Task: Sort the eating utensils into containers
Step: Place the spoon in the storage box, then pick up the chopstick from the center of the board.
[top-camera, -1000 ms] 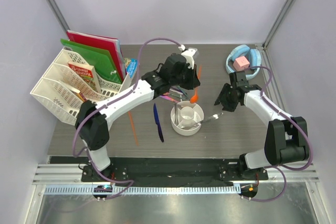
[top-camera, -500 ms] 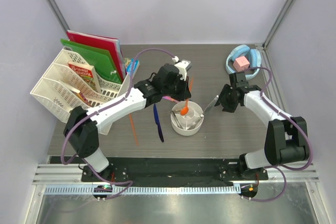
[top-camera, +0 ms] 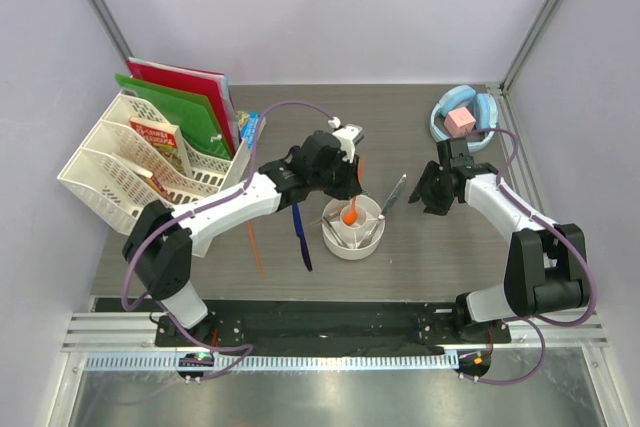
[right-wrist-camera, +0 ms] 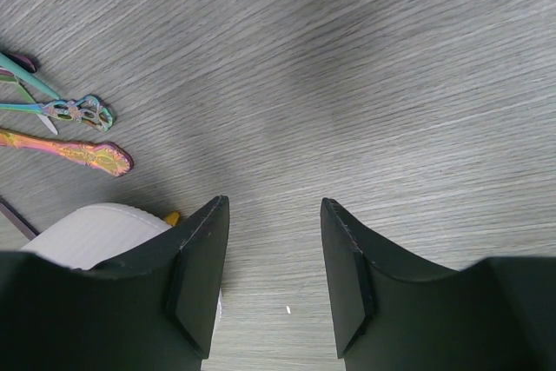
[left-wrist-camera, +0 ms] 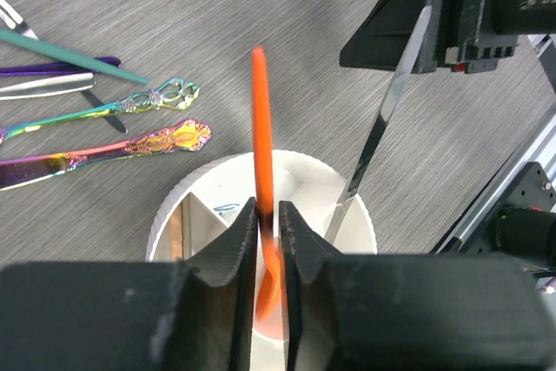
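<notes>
**Spoon** (left-wrist-camera: 259,119): orange and upright, with its bowl end down inside a compartment of the cup (left-wrist-camera: 163,230), directly beneath the left tool (left-wrist-camera: 267,215). That tool's fingers pinch the lower handle.

**Silver piece** (left-wrist-camera: 382,128): stands in the cup to the left tool's right. Its top tilts toward the right tool (right-wrist-camera: 274,215), which is spread wide with nothing between its fingers, just beside the cup and above the tabletop (right-wrist-camera: 391,84).

**Step in hand (judged):** depositing the spoon in the cup.

**Next move (judged):** part the fingers so the spoon settles against the rim. Then lift straight up, clear of the handle and the leaning silver piece.

**Unsorted pieces:**
- Ahead and to the left of the left tool lie two iridescent pieces (left-wrist-camera: 156,138), a teal piece (left-wrist-camera: 61,48) and a purple piece (left-wrist-camera: 52,67).
- Behind that tool, beside its arm, lie a blue knife (top-camera: 300,232) and an orange chopstick (top-camera: 255,242).

**Writing:** no brand or label is readable on the spoon or cup. A faint blue mark inside the cup and white print on the right arm's housing are too small to read.
</notes>
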